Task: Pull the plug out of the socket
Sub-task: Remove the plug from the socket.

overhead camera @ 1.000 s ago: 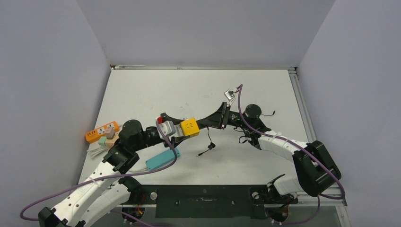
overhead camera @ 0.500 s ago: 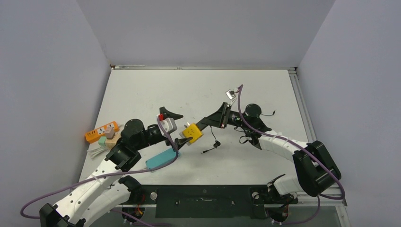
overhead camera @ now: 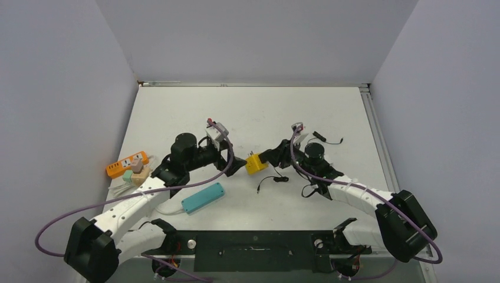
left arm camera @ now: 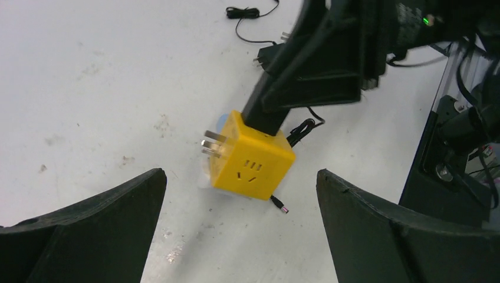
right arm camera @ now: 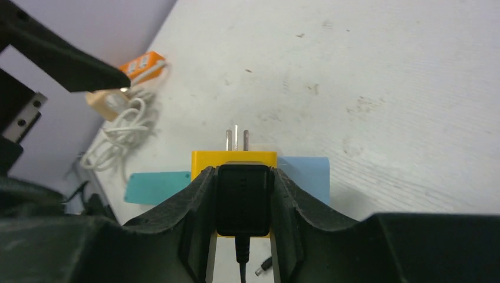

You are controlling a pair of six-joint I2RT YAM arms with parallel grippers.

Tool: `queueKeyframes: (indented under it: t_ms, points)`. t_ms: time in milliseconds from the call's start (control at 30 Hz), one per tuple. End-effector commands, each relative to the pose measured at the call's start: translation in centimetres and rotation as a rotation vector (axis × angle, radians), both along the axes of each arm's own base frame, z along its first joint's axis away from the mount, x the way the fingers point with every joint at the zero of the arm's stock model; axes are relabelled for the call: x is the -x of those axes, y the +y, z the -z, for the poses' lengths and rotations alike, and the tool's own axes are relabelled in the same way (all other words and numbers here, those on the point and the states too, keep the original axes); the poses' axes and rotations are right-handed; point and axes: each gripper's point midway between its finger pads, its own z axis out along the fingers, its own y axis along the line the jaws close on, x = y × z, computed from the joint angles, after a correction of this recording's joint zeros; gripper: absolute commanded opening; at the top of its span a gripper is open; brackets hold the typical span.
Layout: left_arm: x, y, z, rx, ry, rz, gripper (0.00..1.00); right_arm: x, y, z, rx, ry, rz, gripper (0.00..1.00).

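Black plug [right arm camera: 243, 197] sits in the yellow cube socket [left arm camera: 252, 157], near the middle of the table [overhead camera: 177, 112].

The right gripper [right arm camera: 242, 194] is closed on the plug, holding the cube with its metal prongs [right arm camera: 237, 140] pointing away. The left gripper [left arm camera: 239, 194] stands wide open, apart from the cube. No writing is readable on the cube. A teal power strip [overhead camera: 203, 197] lies nearby, and an orange one [overhead camera: 127, 164] at the left edge.

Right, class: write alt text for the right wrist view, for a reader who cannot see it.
The right gripper is clamped on a black plastic plug seated in a yellow cube socket, whose three metal prongs point away over the white table. Behind lie a teal power strip and an orange one.
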Motion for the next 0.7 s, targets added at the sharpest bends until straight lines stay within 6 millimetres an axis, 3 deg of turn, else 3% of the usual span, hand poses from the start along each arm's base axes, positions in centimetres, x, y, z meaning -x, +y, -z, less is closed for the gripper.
queueKeyframes:
  t_ms: [0,67,133,300,667]
  points:
    - [-2.1,-1.5,-1.6,0.164,0.188,-0.030,0.96,-0.5,-1.5,-2.9,0.035,-0.284,0.166,0.05]
    - [-2.6,-2.0,-0.9,0.207,0.275,-0.027,0.99,0.4,-1.9,-3.4,0.068,-0.351,0.216,0.05]
    - [-2.9,-2.5,-0.1,0.228,0.363,-0.017,0.91,0.9,-2.2,-3.5,0.113,-0.391,0.273,0.05]
    - [-2.6,-4.2,2.7,0.240,0.564,0.031,0.86,2.1,-2.4,-3.7,0.174,-0.460,0.363,0.05]
    - [-1.9,-5.6,5.9,0.179,0.712,0.056,0.81,5.1,-0.7,-3.2,0.289,-0.551,0.408,0.05]
